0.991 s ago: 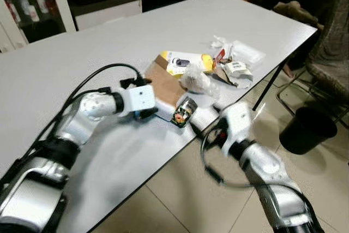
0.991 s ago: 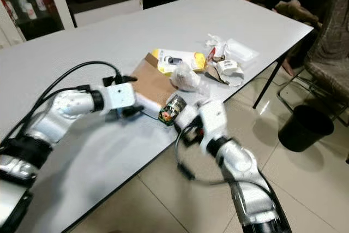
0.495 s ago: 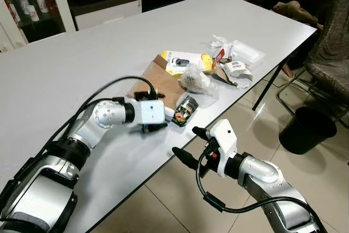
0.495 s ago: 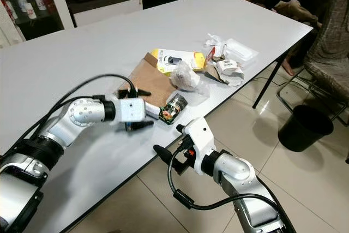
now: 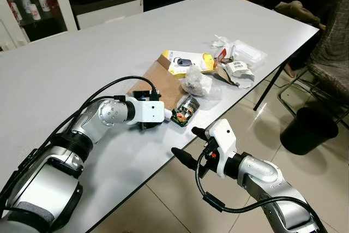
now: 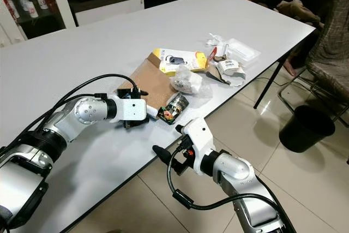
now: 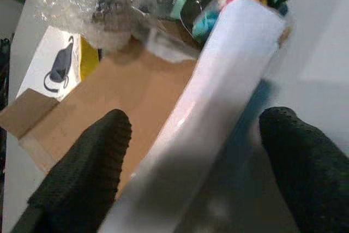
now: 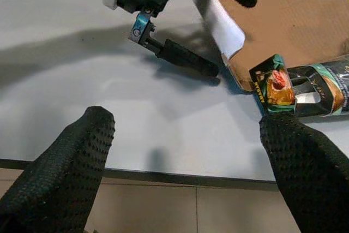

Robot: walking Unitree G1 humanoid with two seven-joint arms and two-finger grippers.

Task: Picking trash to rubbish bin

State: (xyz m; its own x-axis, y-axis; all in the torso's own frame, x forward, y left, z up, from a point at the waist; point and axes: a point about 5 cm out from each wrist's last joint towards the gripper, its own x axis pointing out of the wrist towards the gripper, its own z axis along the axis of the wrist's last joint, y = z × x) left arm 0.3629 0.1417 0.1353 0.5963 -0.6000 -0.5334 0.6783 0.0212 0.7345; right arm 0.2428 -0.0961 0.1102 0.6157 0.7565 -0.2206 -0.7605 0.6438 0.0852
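Note:
My left gripper lies on the white table with its black fingers open on either side of a white flap. The flap is the side of a brown cardboard box. Just past it lie a colourful snack wrapper and a crumpled clear plastic bag. My right gripper hangs open just past the table's near edge, holding nothing, and faces the wrapper.
A yellow package and white wrappers lie further along the table. A black rubbish bin stands on the tiled floor at the right, beside a chair. Cabinets line the back wall.
A second ago my right gripper was up at the table edge by the wrapper; it has drawn back just past the edge and opened. My left gripper has closed in on the white flap.

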